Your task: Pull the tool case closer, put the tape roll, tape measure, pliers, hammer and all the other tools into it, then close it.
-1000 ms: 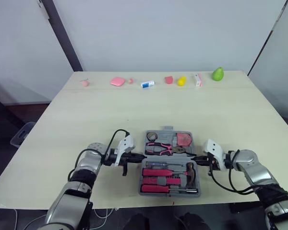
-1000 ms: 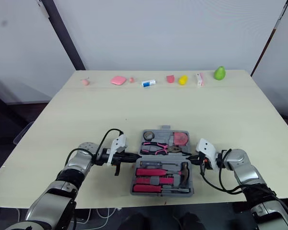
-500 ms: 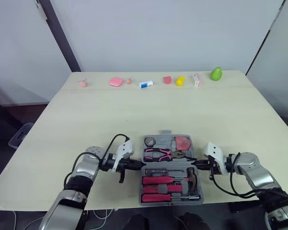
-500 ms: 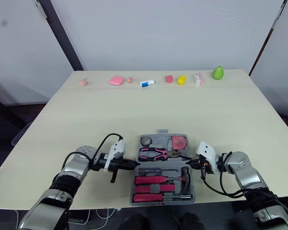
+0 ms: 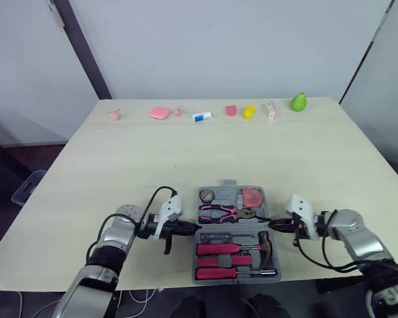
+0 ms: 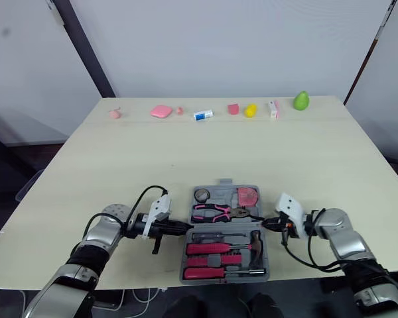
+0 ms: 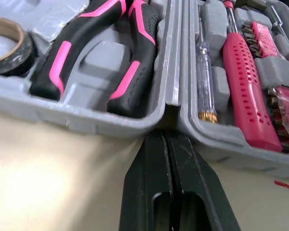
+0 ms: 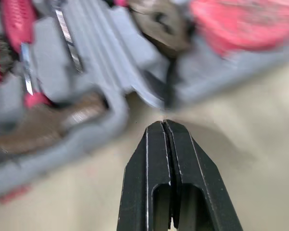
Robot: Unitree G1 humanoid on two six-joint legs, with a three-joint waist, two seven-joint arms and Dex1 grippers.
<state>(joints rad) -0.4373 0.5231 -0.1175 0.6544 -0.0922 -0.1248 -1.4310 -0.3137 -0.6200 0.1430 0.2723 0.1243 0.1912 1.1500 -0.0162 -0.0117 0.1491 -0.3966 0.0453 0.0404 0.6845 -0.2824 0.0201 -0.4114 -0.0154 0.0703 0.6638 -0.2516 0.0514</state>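
Note:
The grey tool case [image 5: 229, 183] lies open near the table's front edge. Its far half holds the tape roll [image 5: 207, 195], the pink-handled pliers [image 5: 217, 212] and the red tape measure [image 5: 253, 196]. In the near half lie the hammer [image 5: 265, 244] and red screwdrivers [image 5: 222, 250]. My left gripper [image 5: 191, 228] is shut, its tip [image 7: 167, 137] touching the hinge notch on the case's left side. My right gripper [image 5: 273, 225] is shut too, and its tip [image 8: 164, 124] sits a short gap off the right hinge.
Along the table's far edge runs a row of small objects: a green pear [image 5: 298, 101], a yellow item [image 5: 249, 111], a blue-white tube [image 5: 201, 116] and pink pieces [image 5: 160, 112]. The table's front edge [image 5: 152, 286] runs just below the case.
The case slid toward the table's front edge with both grippers at its hinge ends. The right gripper has since drawn slightly back from the case's right side.

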